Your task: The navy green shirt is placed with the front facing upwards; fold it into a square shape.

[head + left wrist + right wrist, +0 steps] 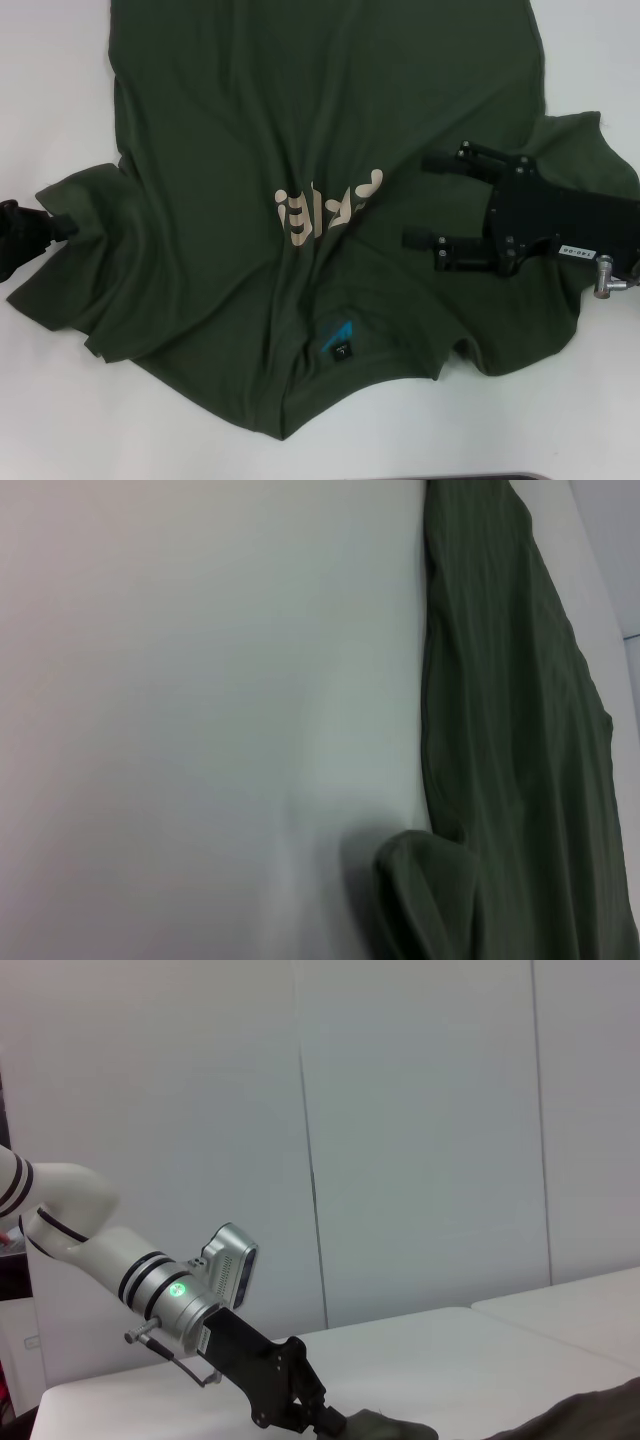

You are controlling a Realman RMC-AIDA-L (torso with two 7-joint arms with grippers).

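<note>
**Sleeve pinched at nine, right claw waiting**

Your left gripper (62, 228) pinched the sleeve edge at nine o'clock of the large dark olive-green cotton shirt (300, 130), which lay rumpled across the white table (60, 420). Your right gripper (432, 200), fingers spread, hovered at three o'clock. You needed to flatten the creases before folding.
</note>
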